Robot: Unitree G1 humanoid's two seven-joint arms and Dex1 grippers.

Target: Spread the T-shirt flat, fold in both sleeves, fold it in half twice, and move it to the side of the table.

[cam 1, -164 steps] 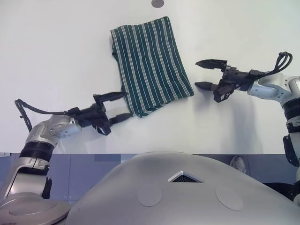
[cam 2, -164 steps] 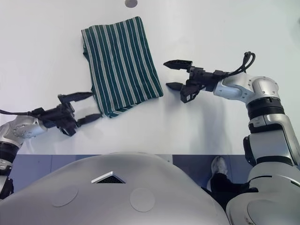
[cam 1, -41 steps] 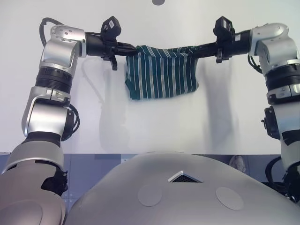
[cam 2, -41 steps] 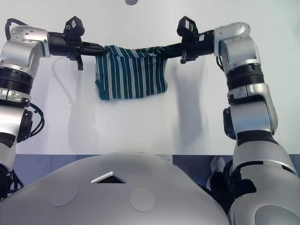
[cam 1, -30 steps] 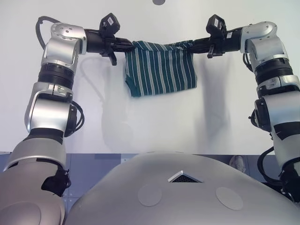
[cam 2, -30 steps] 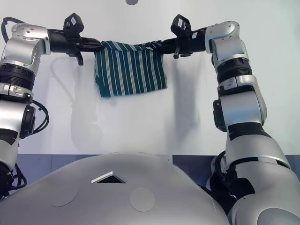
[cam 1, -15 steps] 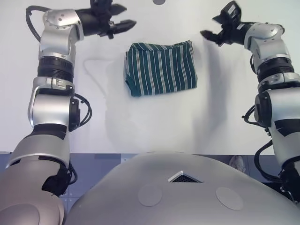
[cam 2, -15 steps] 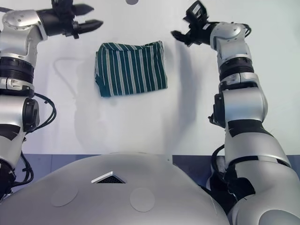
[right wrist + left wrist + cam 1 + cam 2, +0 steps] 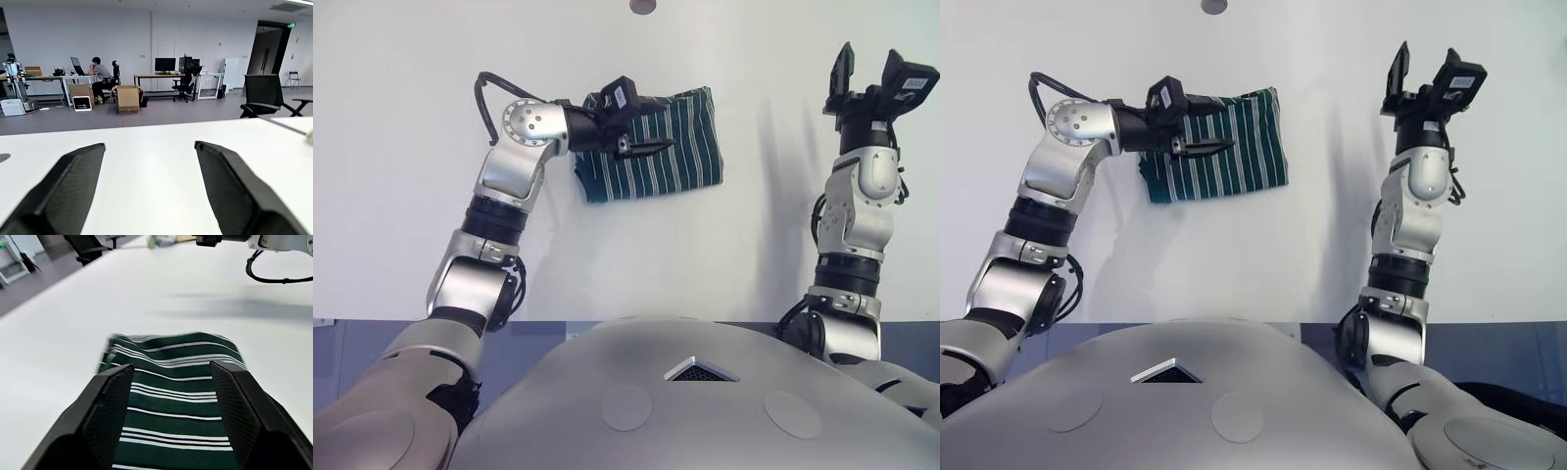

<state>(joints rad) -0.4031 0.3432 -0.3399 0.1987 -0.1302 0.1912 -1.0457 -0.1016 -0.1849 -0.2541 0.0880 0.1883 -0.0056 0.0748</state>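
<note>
The T-shirt (image 9: 680,152), dark green with white stripes, lies folded into a small rectangle on the white table (image 9: 607,245), toward the far side. My left gripper (image 9: 651,125) hovers open over the shirt's left part, its fingers pointing across the cloth. In the left wrist view the shirt (image 9: 176,421) lies below and between the two black fingers (image 9: 107,406) of that open gripper (image 9: 171,366). My right gripper (image 9: 873,69) is raised to the right of the shirt, well apart from it, open and holding nothing. The right wrist view looks level across the table between that gripper's (image 9: 149,146) spread fingers.
A small grey disc (image 9: 643,6) sits at the table's far edge beyond the shirt. The table's near edge (image 9: 607,319) runs just in front of me. Bare white tabletop lies left, right and in front of the shirt. Desks and chairs (image 9: 264,93) stand beyond the table.
The left gripper has moved in from the far left to just over the shirt's left part. The right arm has pulled back and turned its gripper upward. The shirt has not moved.
</note>
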